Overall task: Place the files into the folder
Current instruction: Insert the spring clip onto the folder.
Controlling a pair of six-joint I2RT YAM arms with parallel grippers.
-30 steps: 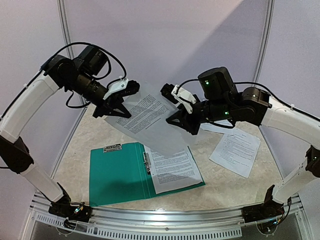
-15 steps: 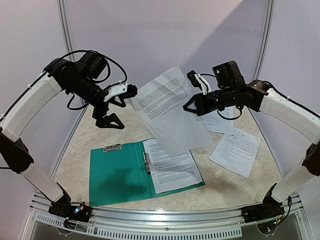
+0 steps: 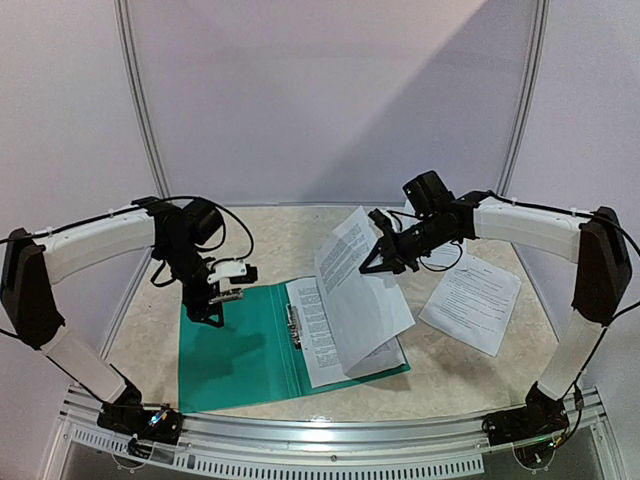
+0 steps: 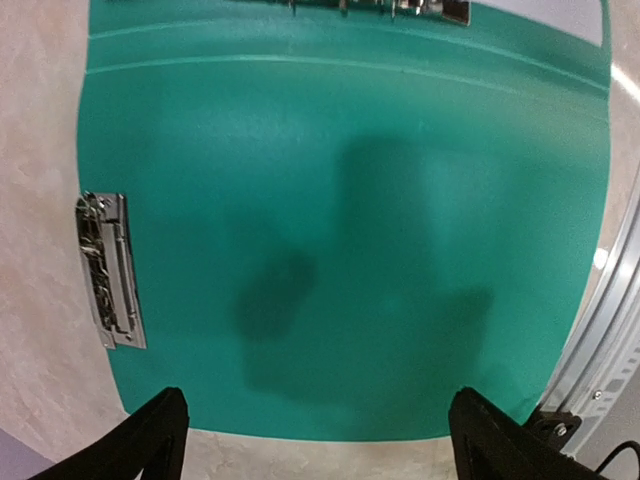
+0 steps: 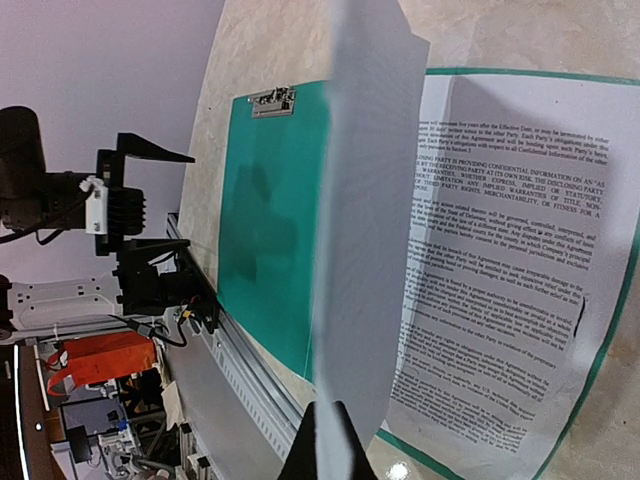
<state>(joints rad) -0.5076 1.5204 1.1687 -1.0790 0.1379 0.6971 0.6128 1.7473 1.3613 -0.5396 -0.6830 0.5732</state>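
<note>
While the left gripper (image 3: 212, 306) hovered over the left leaf of the open teal folder (image 3: 235, 355), fingers spread wide and empty, the right gripper (image 3: 373, 262) was pinching a white printed sheet (image 3: 350, 295) by its right edge. That sheet hung steeply tilted, its lower end down over another printed page (image 3: 318, 345) lying flat on the folder's right leaf; whether the two touched could not be told. The folder sat toward the near edge of the counter (image 3: 270, 235), left of centre, a metal clip (image 4: 110, 270) at its far-left corner. More loose sheets (image 3: 472, 300) lay near the counter's right edge.
</note>
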